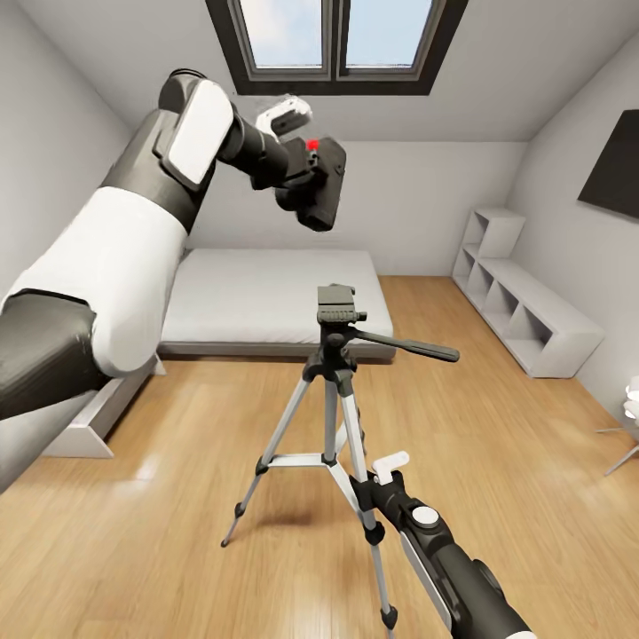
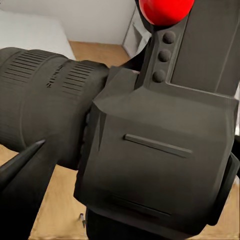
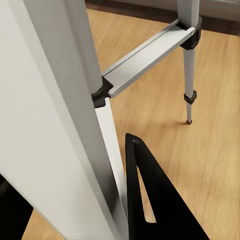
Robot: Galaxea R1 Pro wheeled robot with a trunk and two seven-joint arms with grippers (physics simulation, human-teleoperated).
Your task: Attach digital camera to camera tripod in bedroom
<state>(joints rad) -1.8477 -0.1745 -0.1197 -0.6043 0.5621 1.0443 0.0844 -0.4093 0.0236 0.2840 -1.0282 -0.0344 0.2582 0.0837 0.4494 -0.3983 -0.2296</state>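
Head view: my left arm is raised high, left gripper (image 1: 297,169) clamped on the digital camera (image 1: 321,182). I'm holding it up in the air in front of the back wall, just under the skylight (image 1: 337,40). Red button (image 1: 312,144) sits on its upper edge. Camera is above and slightly left of the camera tripod (image 1: 333,399), well apart from the head, no contact.

Left wrist view: camera body (image 2: 160,150) is right up against the lens, red button (image 2: 165,9) at the edge, ribbed lens barrel (image 2: 45,100) sticking out sideways. One dark fingertip (image 2: 20,162) shows against the barrel. Wood floor and a bit of the bed visible behind it.

Tripod stands upright on the light wood floor (image 1: 497,444), all three legs spread, dark head with mounting plate (image 1: 339,306) bare, pan handle (image 1: 408,346) pointing to my right. Bed (image 1: 275,302) is behind it, white cubby shelf (image 1: 524,306) along the right wall.

Right arm is low, right gripper (image 1: 377,484) sits at the tripod's near leg, around the level of the centre brace. Right wrist view: silver leg (image 3: 65,125) runs between the fingers, one black finger (image 3: 150,200) just beside it, brace (image 3: 150,57) and a far leg beyond. Cannot tell whether the jaws actually press on the leg or just straddle it.
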